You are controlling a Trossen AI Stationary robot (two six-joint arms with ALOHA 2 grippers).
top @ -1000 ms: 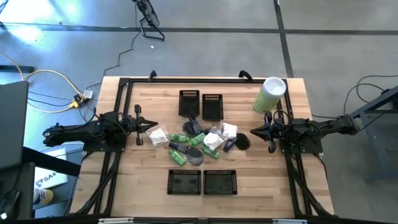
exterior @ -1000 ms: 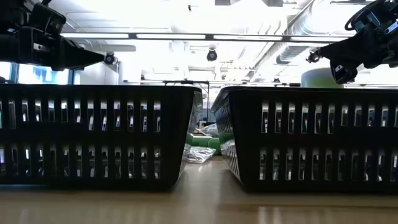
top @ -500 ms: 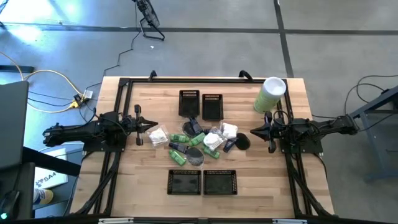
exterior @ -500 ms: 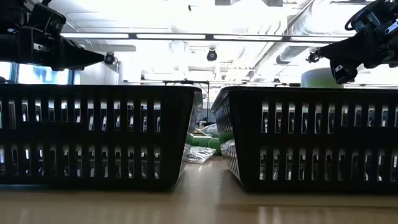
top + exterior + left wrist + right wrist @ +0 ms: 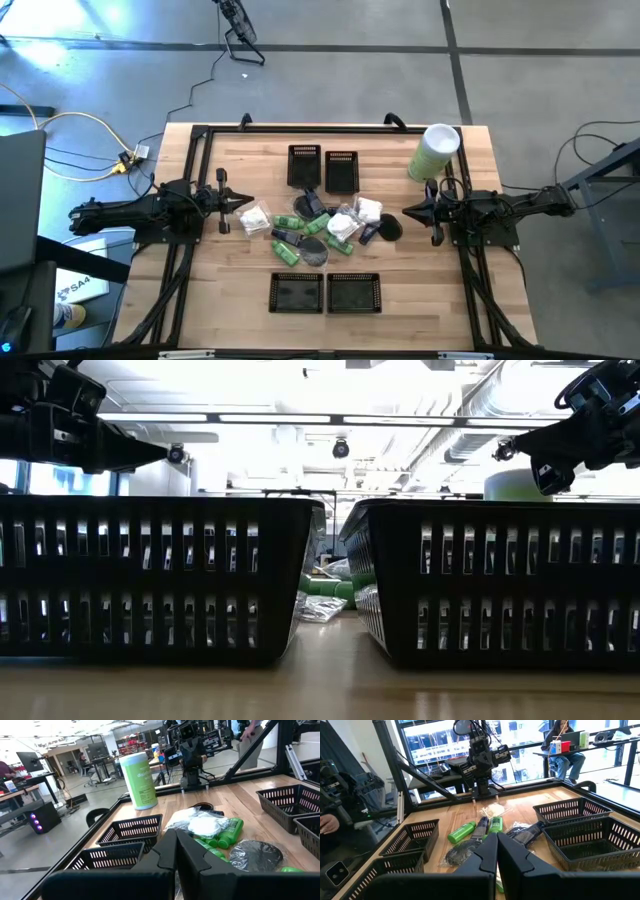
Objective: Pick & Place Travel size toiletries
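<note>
Green bottles, white crinkly packets and dark bits, the travel toiletries (image 5: 320, 228), sit heaped on the wooden tabletop (image 5: 230, 280) between both pincers. Nothing's budged lately: left pincer (image 5: 246, 203) and right pincer (image 5: 405, 213) stay pinched together, empty, so no picking yet.
</note>
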